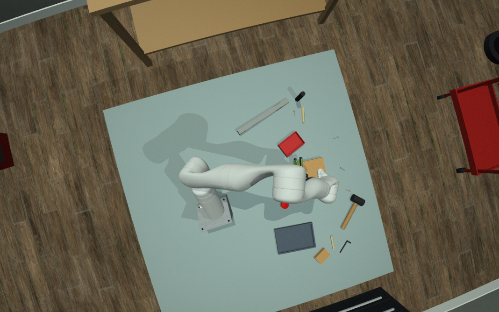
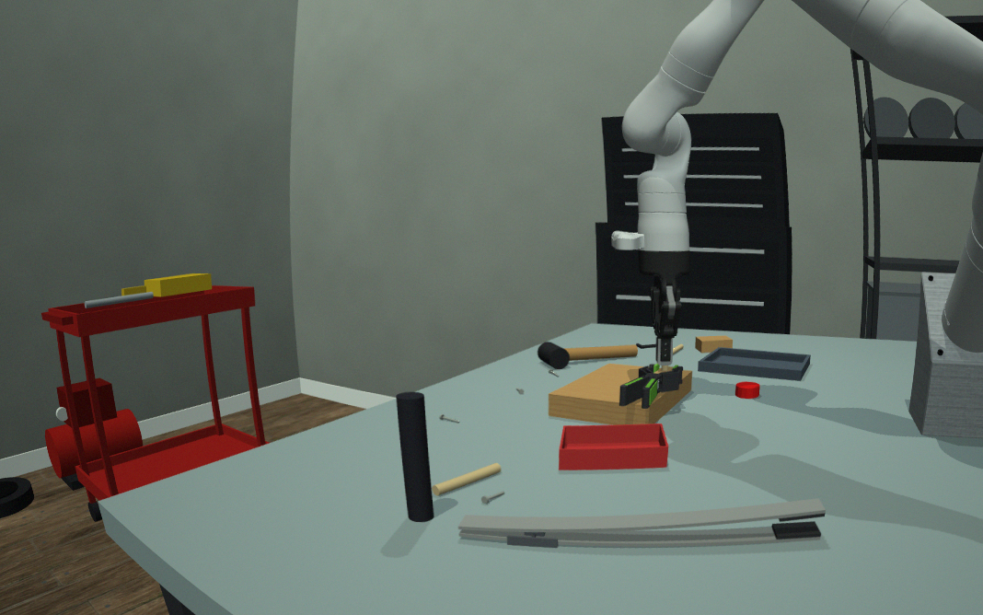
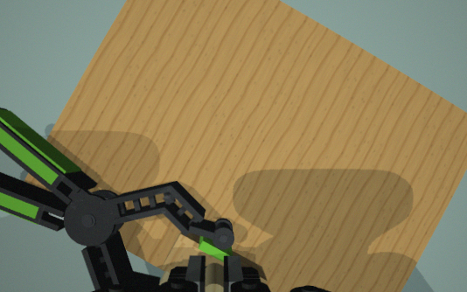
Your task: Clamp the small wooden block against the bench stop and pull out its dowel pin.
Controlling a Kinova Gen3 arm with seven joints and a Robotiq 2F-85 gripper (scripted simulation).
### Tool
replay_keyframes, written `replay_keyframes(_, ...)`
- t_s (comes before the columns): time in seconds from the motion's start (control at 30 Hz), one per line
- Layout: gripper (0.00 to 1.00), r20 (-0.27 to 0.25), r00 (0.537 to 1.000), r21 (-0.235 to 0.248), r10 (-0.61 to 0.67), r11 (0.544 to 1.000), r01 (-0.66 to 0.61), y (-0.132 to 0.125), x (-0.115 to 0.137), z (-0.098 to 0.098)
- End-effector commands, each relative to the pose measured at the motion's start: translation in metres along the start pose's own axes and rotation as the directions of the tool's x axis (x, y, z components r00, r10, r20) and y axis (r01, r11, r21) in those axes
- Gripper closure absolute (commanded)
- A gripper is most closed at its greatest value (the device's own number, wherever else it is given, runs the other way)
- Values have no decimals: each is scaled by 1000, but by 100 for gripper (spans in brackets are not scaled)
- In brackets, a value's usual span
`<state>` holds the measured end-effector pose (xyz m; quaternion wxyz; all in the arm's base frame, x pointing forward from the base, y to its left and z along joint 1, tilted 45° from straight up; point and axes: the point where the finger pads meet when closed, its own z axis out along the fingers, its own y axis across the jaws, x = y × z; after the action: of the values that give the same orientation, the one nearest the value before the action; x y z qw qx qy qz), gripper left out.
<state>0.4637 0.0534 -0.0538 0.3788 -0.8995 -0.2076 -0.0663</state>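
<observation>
1. We had the gripper closed on the pin, apparently for twisting and drawing it.
2. Beneath, filling most of the wrist view, lay the block, plainly visible; we couldn't tell whether the pin had loosened.
3. The clamp reached over it, presumably to resist our pull, above the board.
4. The tray, lower right from above, could keep the pin from rolling.
</observation>
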Motion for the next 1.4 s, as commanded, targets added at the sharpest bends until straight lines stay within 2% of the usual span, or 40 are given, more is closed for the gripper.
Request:
replay_keyframes(0.0,90,-6,1000,-7,-20,1000,20,3,1,-1)
replay_keyframes(1.37,90,-5,986,-8,-167,986,167,3,1,-1)
